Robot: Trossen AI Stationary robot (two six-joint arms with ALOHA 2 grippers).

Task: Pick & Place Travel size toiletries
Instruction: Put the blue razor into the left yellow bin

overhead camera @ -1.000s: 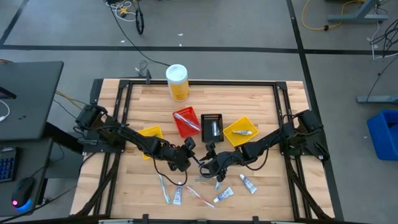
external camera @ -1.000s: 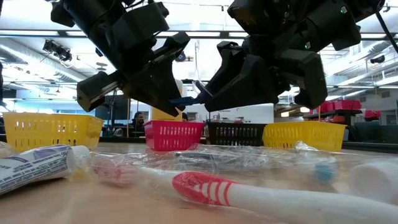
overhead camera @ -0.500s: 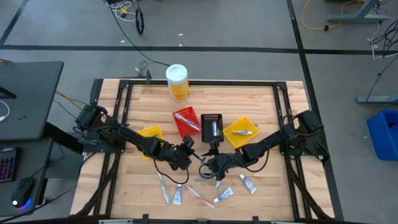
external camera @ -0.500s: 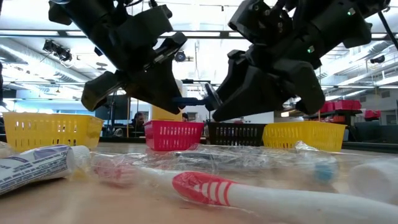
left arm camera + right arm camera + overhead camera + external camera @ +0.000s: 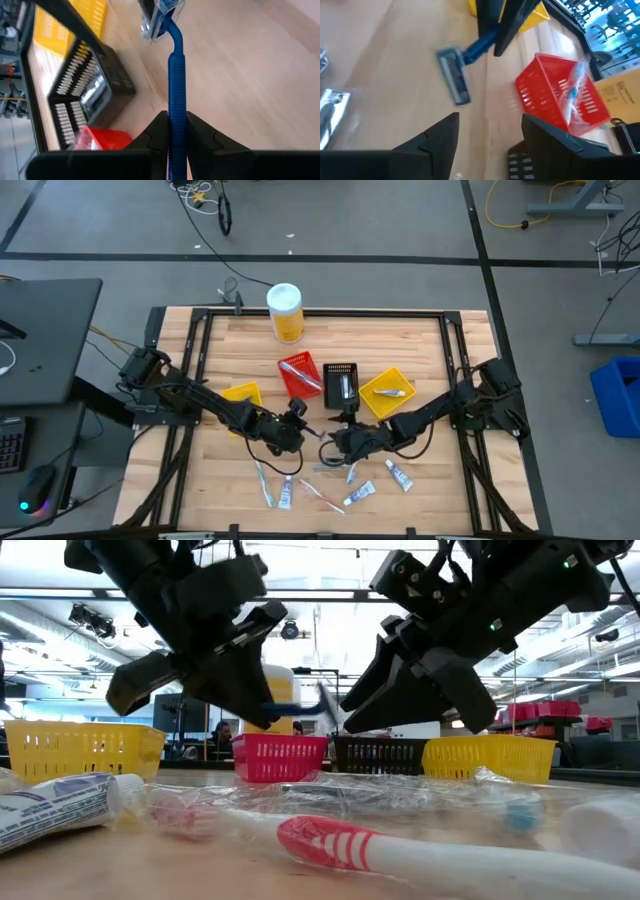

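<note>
The left hand (image 5: pixel 172 135) is pinched tight on a blue razor (image 5: pixel 174 75). It holds the razor by the handle, and the razor head sticks out in front, up in the air above the wooden worktop (image 5: pixel 420 345). From above, the left hand (image 5: pixel 293 420) is near the middle of the worktop, just in front of the red bin (image 5: pixel 300 376).

The right hand (image 5: pixel 490 132) has its two fingers spread apart and holds nothing. It is close to the razor (image 5: pixel 462 62) but does not touch it. From above, the right hand (image 5: pixel 340 438) sits just beside the left one, in front of the black bin (image 5: pixel 341 383).

A yellow bin (image 5: pixel 387 391) stands next to the black bin, with a small tube in it. Another yellow bin (image 5: pixel 243 396) is on the left side. More little tubes (image 5: pixel 398 475) and toothbrushes (image 5: pixel 322 496) lie on the worktop near the front edge.
</note>
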